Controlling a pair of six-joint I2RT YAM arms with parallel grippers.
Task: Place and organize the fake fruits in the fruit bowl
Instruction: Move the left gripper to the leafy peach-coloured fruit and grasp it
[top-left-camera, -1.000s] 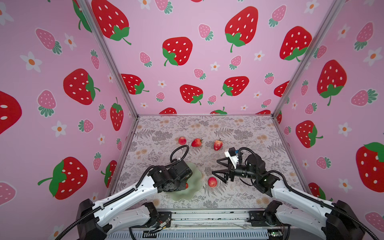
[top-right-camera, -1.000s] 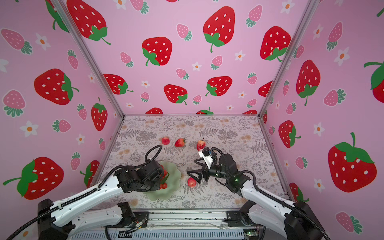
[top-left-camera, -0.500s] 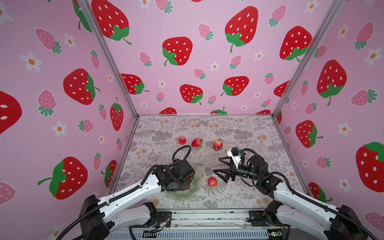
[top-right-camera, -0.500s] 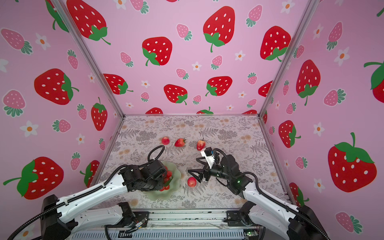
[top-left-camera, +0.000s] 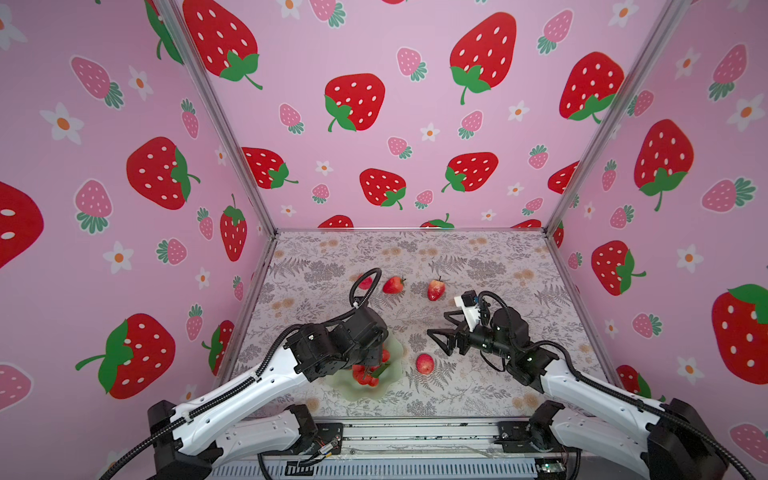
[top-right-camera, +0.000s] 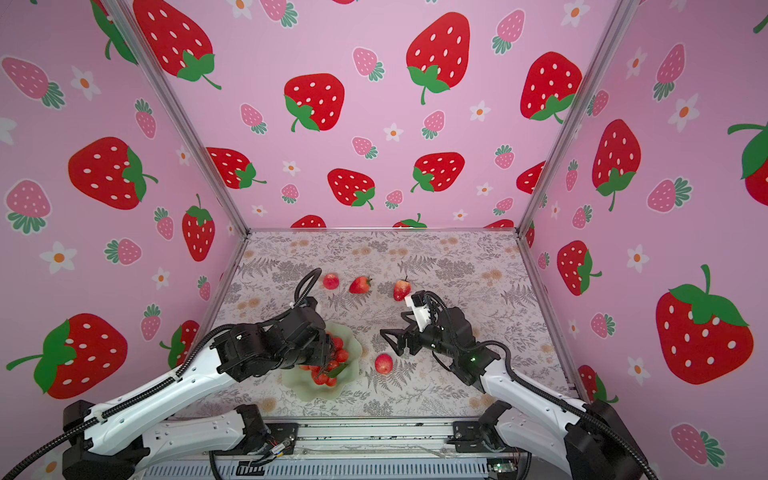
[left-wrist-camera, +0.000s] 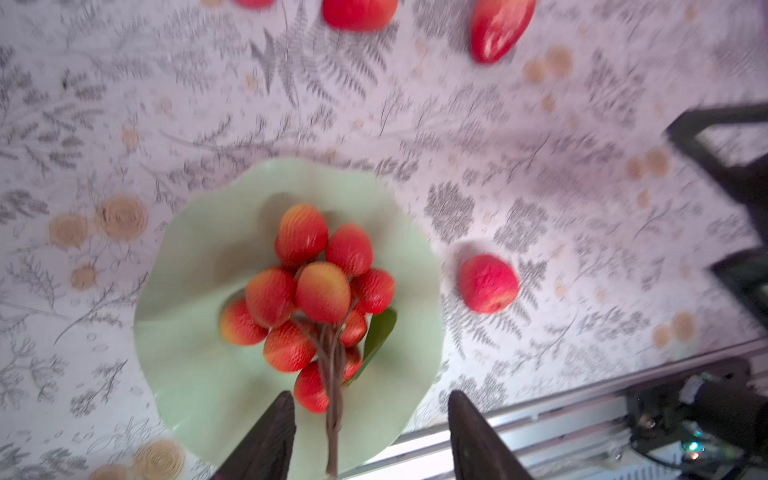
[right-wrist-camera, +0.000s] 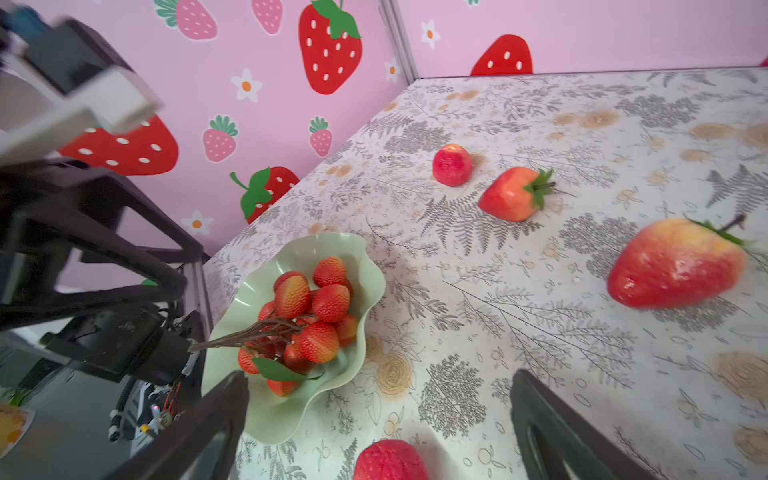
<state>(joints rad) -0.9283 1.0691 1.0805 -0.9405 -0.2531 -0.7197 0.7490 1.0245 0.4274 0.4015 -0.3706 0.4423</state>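
On the table (top-left-camera: 478, 266), the fruit bowl (left-wrist-camera: 199, 316) cradles the bunch (left-wrist-camera: 316, 286). Its long axis runs stem-first in between the parted fingers of my left end effector (left-wrist-camera: 370, 395), which clasps nothing. My right end effector (right-wrist-camera: 378, 376) gapes wide, empty, near a round fruit (right-wrist-camera: 390, 459).

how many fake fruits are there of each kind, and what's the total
bunch of small red balls: 1
strawberry: 1
stemmed red-yellow apple: 1
pinkish-red round fruits: 2
total: 5
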